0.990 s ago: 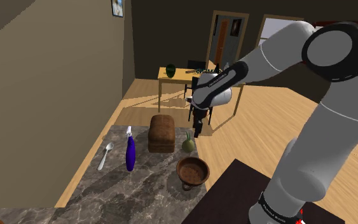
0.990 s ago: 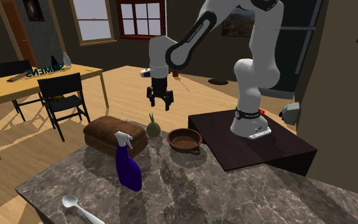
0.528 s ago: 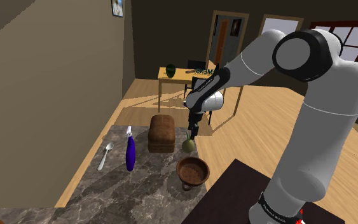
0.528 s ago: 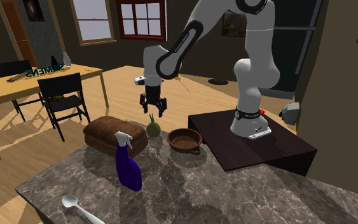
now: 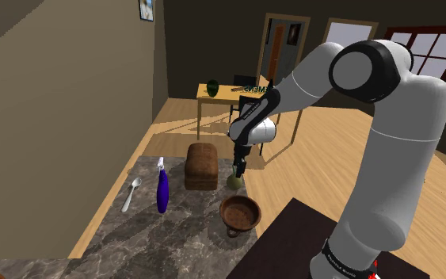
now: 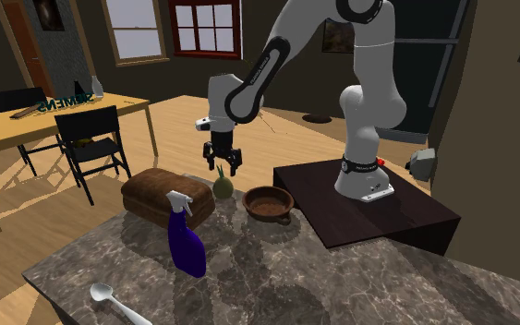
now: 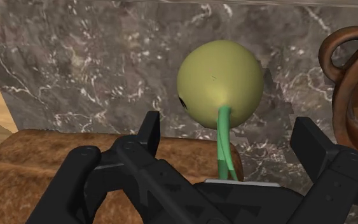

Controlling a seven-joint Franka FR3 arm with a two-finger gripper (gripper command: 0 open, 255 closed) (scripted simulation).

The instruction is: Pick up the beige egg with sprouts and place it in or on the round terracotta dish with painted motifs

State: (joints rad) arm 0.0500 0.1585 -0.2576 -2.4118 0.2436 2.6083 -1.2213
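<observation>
Tool (image 7: 227,129) released, fingers (image 7: 150,132) apart above the egg (image 7: 219,79) at centre frame. Lower until they flank its widest girth, then close evenly.

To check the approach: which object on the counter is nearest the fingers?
The olive egg with a green sprout; the open fingers hang just above it, not over the dish or loaf.

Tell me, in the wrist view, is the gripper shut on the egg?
No, the gripper is open: its fingers stand wide apart and neither one touches the egg.
</observation>
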